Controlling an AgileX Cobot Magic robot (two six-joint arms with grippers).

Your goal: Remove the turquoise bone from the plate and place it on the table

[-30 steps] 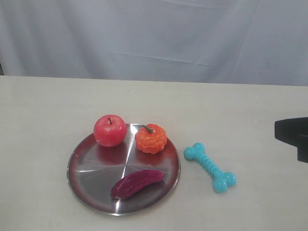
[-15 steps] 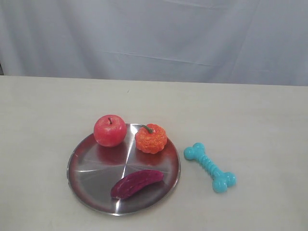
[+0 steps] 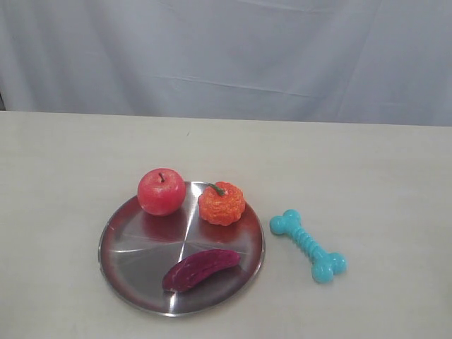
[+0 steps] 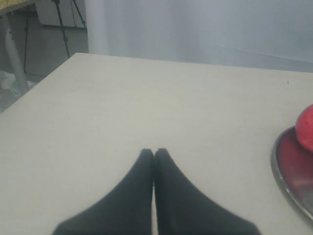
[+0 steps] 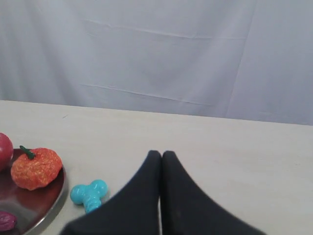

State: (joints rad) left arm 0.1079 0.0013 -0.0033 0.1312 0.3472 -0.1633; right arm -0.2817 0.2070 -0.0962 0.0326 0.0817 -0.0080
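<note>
The turquoise bone (image 3: 308, 246) lies flat on the pale beige table (image 3: 367, 169), just right of the steel plate (image 3: 134, 261) and apart from its rim. One knobbed end of the bone (image 5: 88, 194) shows in the right wrist view, beside the plate (image 5: 46, 208). My right gripper (image 5: 161, 153) is shut and empty, held back from the bone. Far off to the plate's left, my left gripper (image 4: 154, 151) is also shut with nothing in it; the plate rim (image 4: 283, 181) is at that view's edge. Neither gripper appears in the exterior view.
On the plate sit a red apple (image 3: 161, 191), an orange pumpkin (image 3: 222, 203) and a dark purple vegetable (image 3: 200, 269). A pale curtain (image 3: 226, 56) hangs behind the table. The table's left edge (image 4: 34, 88) drops off beside the left gripper.
The dark right arm that showed at the exterior view's right edge one second ago has drawn out of that view. The bone and the plate's foods have not moved.
</note>
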